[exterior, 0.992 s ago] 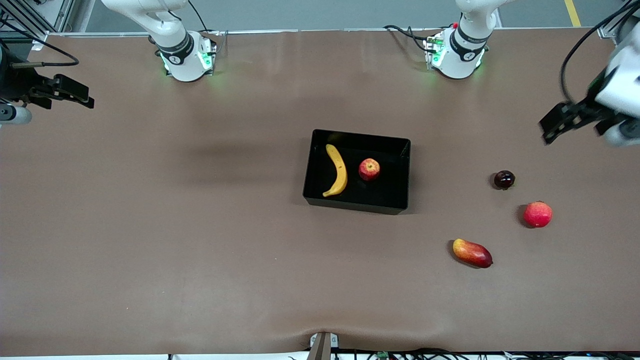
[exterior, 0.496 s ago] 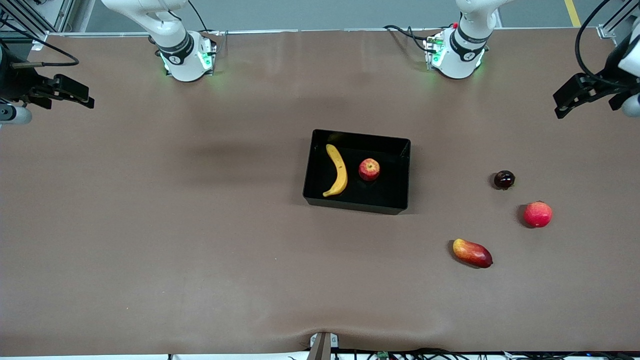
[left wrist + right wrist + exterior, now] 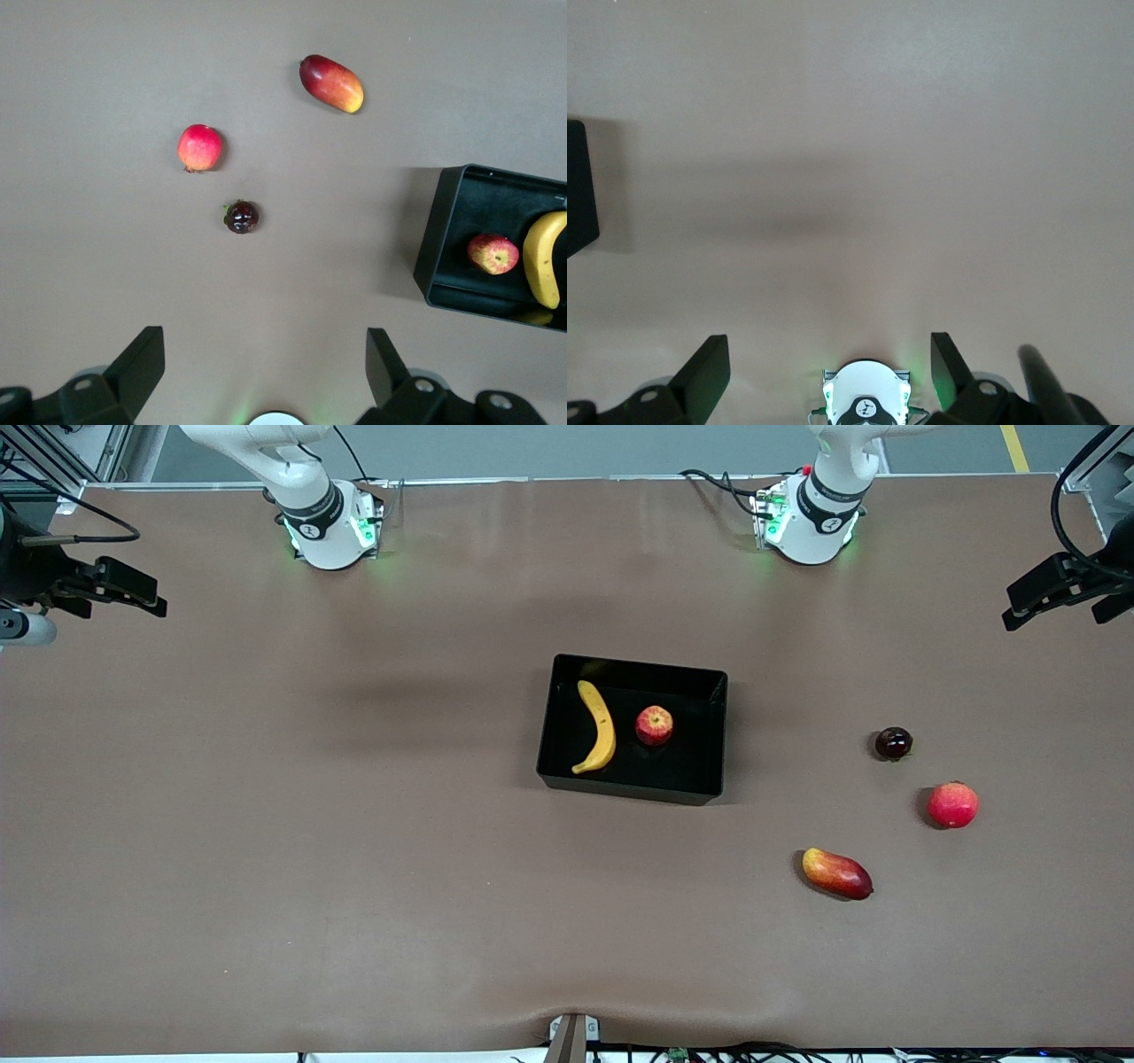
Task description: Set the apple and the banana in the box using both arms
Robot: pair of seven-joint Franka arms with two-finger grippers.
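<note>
The black box (image 3: 719,731) stands mid-table. The yellow banana (image 3: 598,726) and the small red apple (image 3: 654,724) lie inside it, side by side and apart. In the left wrist view the box (image 3: 436,252) holds the apple (image 3: 493,254) and banana (image 3: 542,259). My left gripper (image 3: 1032,602) is open and empty, high over the left arm's end of the table; its jaws stand wide in the left wrist view (image 3: 264,372). My right gripper (image 3: 133,592) is open and empty over the right arm's end; it also shows in the right wrist view (image 3: 830,372).
Toward the left arm's end lie a dark round fruit (image 3: 893,743), a larger pinkish-red round fruit (image 3: 952,804) and a red-yellow mango (image 3: 836,873), the mango nearer the front camera than the box. The arm bases (image 3: 330,522) (image 3: 808,518) stand along the table's back edge.
My left gripper has risen and drawn away toward the left arm's end of the table. The right arm, the box and the fruits have not moved.
</note>
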